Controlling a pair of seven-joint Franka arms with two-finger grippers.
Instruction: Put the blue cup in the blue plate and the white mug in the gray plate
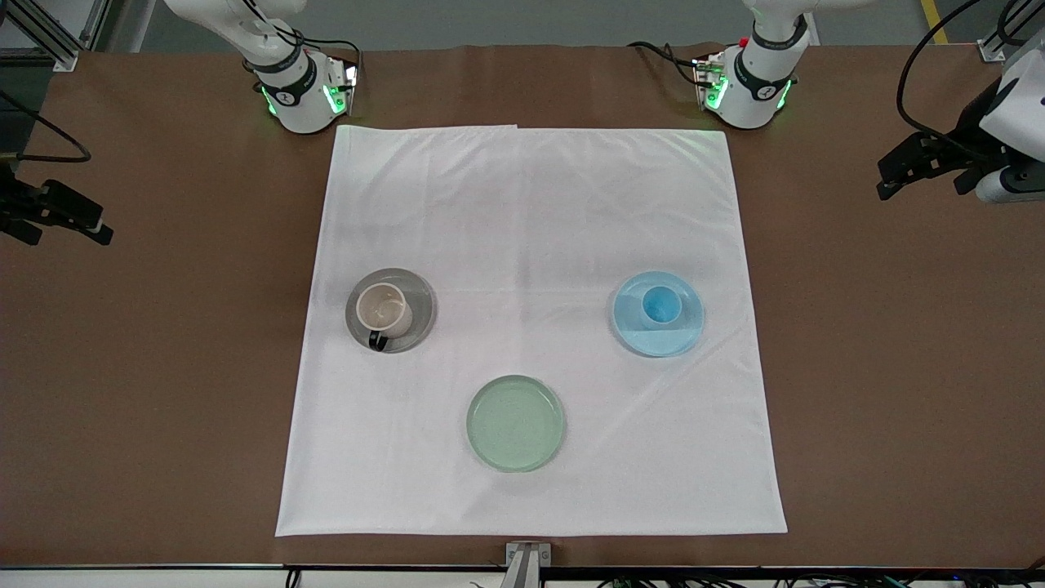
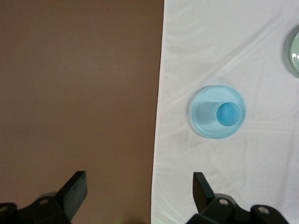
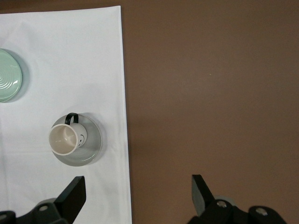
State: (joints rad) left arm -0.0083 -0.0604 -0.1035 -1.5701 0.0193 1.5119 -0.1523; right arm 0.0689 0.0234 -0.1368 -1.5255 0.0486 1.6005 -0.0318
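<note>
Sky-blue on sky-blue marks one half of the job as done: the small light-blue handleless cup (image 1: 660,305) stands upright on the round, glossy pale-blue plate (image 1: 678,340), a little off the plate's centre, toward the left arm's end of the white cloth (image 1: 531,204). Toward the right arm's end, the cream-white cylindrical mug with the dark loop handle (image 1: 384,311) stands upright on the round, translucent gray plate (image 1: 420,310), its handle turned toward the front camera. A third, pale green round plate (image 1: 515,423) lies bare on the cloth, nearer the front camera than the other two and between them; the task has no use for it. The left gripper (image 2: 140,186) hangs over the brown tabletop (image 1: 163,327) at the cloth's edge, jaws spread wide and holding nothing, well apart from the blue cup. The right gripper (image 3: 138,186) hangs likewise over the bare brown table beside the cloth, jaws parted and empty, well apart from the mug. Judged from how things lie, both placements look finished and nothing seems left but for the arms to wait where they are, clear of the crockery.
</note>
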